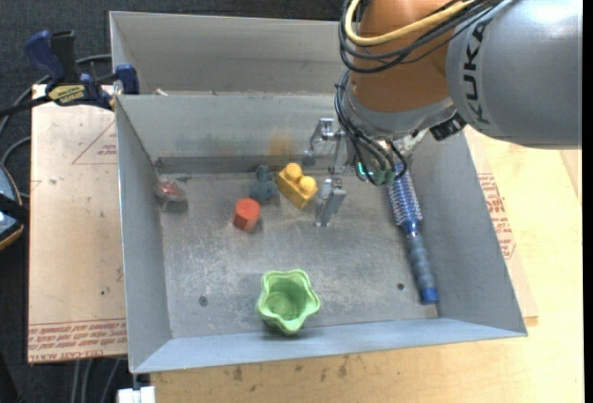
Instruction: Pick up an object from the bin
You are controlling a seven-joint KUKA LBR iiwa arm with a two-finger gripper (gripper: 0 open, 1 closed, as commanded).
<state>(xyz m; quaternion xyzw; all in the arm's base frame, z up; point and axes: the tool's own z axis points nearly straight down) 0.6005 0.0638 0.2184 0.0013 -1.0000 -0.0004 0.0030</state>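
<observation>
gripper jaws spread wide, gripping nothing, just right of yellow block; block's long axis runs upper-left to lower-right

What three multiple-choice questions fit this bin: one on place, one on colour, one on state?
1. Where does the green cup stand? A) by the near wall of the bin B) in the far left corner C) on the rim
2. What colour is the block beside the gripper? A) white B) yellow C) black
3. How is the gripper? A) shut on a ball B) shut on a spoon C) open, holding nothing
Answers: 1 A, it stands close to the near wall; 2 B, a yellow block lies just left of the fingers; 3 C, the fingers stand apart.
</observation>
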